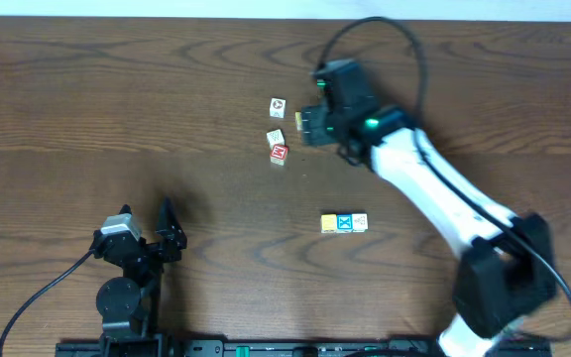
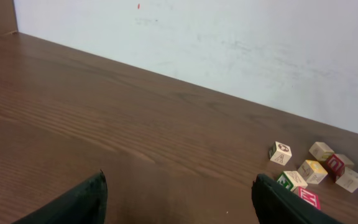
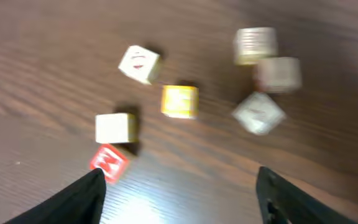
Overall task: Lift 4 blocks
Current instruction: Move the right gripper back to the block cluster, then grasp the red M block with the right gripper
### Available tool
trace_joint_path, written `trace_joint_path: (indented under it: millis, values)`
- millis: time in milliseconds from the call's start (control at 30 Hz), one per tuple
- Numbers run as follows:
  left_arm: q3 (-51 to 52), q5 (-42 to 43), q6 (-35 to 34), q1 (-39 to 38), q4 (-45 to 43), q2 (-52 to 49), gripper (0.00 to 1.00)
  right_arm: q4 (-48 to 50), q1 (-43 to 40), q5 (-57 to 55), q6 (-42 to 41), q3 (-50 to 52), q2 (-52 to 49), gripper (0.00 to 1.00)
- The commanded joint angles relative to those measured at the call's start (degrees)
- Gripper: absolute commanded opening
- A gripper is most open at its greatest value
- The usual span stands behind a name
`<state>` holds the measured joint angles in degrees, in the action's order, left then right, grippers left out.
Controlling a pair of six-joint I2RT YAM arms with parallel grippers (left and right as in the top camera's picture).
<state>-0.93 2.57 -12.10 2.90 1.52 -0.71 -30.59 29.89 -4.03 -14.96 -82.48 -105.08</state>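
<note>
My right gripper (image 3: 180, 175) is spread wide. Its two dark fingers (image 3: 73, 200) sit at the lower corners of the wrist view with only table (image 3: 185, 199) between them, pinching and touching nothing. My left gripper (image 2: 179, 177) is spread just as wide over bare wood, likewise empty.

The right wrist view, blurred, shows seven blocks ahead of those fingers. A red block (image 3: 109, 163) lies just past the tip on the view's left side, with a plain pale block (image 3: 115, 127) right beyond it and a picture block (image 3: 140, 64) farther out. A pale yellow block (image 3: 179, 101) lies ahead of the gap. Three more whitish blocks (image 3: 258, 113) bunch ahead of the other tip.

From overhead, my right gripper's body covers those three and all but a sliver of the yellow one. Only the red, plain and picture blocks show clear beside it. That view alone gives a row of three touching blocks, well apart from both grippers: a yellow-orange block (image 1: 330, 223), a blue block (image 1: 344, 223) with a white X, and a marked whitish block (image 1: 359, 222). All rest on the table, none lifted.

The left wrist view shows a far cluster (image 2: 321, 151) beyond the finger on the view's right side. It holds seven blocks, two showing red faces and one yellow.
</note>
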Motion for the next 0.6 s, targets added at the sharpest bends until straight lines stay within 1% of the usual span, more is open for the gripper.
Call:
trace_joint_path:
  millis: [0, 133, 267, 300, 433, 567]
  values:
    - [0.70, -1.73, 0.44, -0.07, 2.54, 0.09, 0.75, -0.13, 4.55, 0.76, -1.97, -6.62, -7.65, 0.76]
    - [0.70, -1.73, 0.44, -0.07, 2.54, 0.09, 0.75, -0.87, 7.15, 2.19, -1.95, -9.94, -13.42, 0.76]
    - [0.70, -1.73, 0.44, -0.07, 2.56, 0.09, 0.75, -1.16, 9.11, 1.49, -1.90, -10.86, -17.51, 0.76]
    - [0.70, -1.73, 0.44, -0.07, 2.54, 0.09, 0.75, -1.14, 9.20, 1.31, -1.18, -10.84, -18.18, 0.76]
    - [0.70, -1.73, 0.44, -0.07, 2.54, 0.09, 0.75, -1.73, 8.92, 1.29, 5.90, -10.84, -19.78, 0.76]
    - [0.70, -1.73, 0.44, -0.07, 2.54, 0.09, 0.75, -2.84, 8.28, -0.50, 6.97, -10.84, -19.87, 0.68]
